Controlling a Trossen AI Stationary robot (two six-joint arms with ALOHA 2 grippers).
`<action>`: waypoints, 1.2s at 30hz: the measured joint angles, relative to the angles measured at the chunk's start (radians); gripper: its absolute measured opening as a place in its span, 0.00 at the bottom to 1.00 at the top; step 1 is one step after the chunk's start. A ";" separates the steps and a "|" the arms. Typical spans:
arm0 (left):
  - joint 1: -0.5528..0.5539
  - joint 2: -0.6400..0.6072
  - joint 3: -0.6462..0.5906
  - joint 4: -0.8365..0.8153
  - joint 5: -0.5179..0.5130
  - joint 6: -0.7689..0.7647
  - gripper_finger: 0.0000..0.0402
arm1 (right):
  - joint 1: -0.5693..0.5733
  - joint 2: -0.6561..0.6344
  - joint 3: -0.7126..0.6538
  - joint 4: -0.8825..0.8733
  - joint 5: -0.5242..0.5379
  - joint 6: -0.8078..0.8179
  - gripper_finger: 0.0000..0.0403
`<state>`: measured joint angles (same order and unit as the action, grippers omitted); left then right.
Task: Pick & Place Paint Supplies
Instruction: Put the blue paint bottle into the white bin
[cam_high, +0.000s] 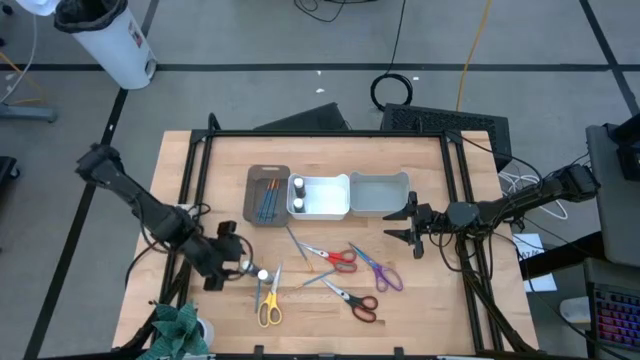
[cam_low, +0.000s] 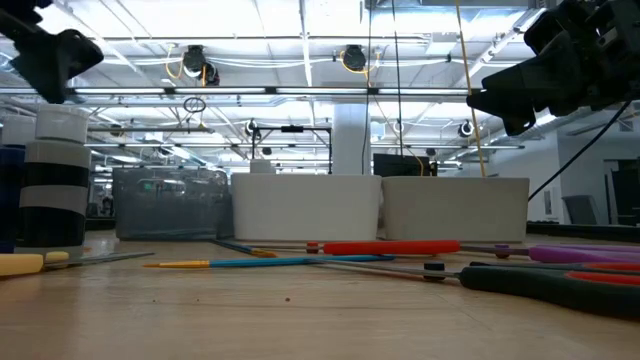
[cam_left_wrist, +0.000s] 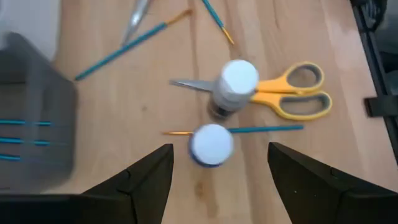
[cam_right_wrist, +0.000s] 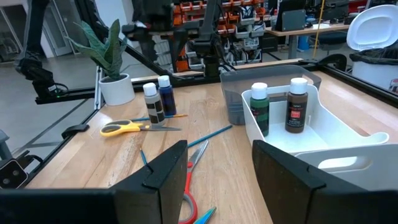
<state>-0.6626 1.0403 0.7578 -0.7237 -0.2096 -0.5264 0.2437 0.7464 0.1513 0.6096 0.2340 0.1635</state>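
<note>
Bottles stand upright on the bench (cam_high: 400, 300) near the yellow scissors (cam_high: 269, 308); the nearer white-capped bottle (cam_left_wrist: 211, 145) lies straight ahead of the left gripper (cam_left_wrist: 214, 171), jaws spread wide and empty. Right gripper (cam_high: 408, 228) waits by the grey bin (cam_high: 380, 192), jaws apart, empty.

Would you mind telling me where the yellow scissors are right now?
High view: the yellow scissors lie near the table's front edge, left of centre, beside two loose bottles.
</note>
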 joint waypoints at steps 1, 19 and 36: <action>-0.007 0.017 0.000 0.006 0.001 -0.001 0.67 | 0.000 0.000 0.000 0.001 0.000 0.000 0.42; 0.000 0.170 0.000 0.046 -0.027 -0.003 0.67 | 0.000 0.000 0.000 0.000 0.000 0.000 0.42; 0.028 0.170 -0.001 0.046 -0.004 -0.007 0.30 | 0.000 0.000 0.000 0.000 0.000 0.000 0.42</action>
<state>-0.6350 1.2098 0.7570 -0.6773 -0.2132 -0.5331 0.2437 0.7460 0.1513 0.6094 0.2342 0.1637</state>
